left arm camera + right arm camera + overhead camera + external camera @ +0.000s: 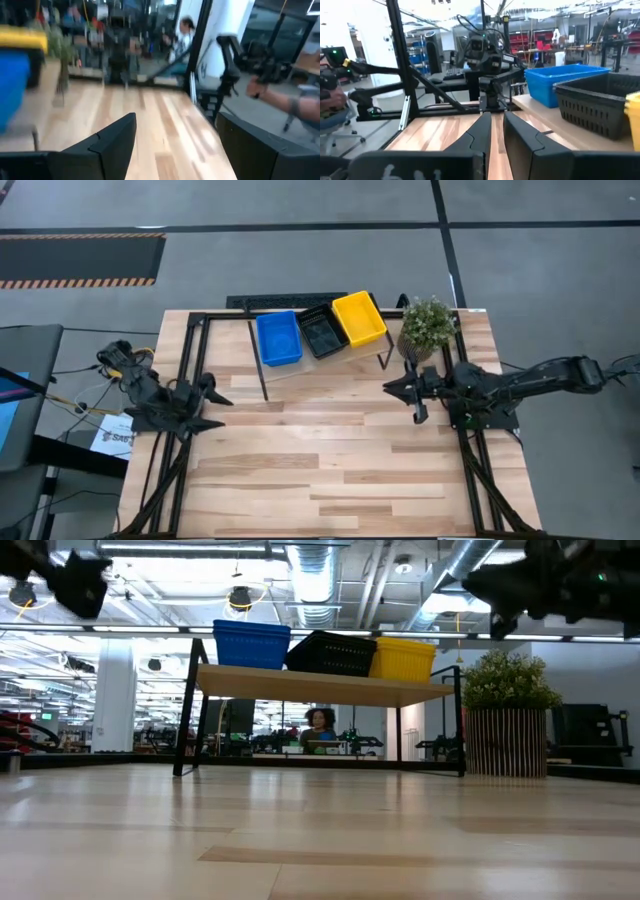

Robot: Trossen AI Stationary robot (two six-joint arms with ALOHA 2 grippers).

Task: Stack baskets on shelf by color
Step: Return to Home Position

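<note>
Since the blue baskets (278, 338), black baskets (322, 332) and yellow baskets (359, 318) sit sorted on the shelf (330, 364), homing is judged in hand. Left fingers (116, 142) apart, right fingers (521, 136) nearly together, both empty over the surface (330, 470).

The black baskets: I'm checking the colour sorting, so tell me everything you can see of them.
The black baskets are rectangular and open-topped, of plastic with mesh sides, and the top one is empty. They stand on the wooden shelf, between the blue basket and the yellow basket, close against both and turned slightly askew. How many are nested cannot be counted.
</note>
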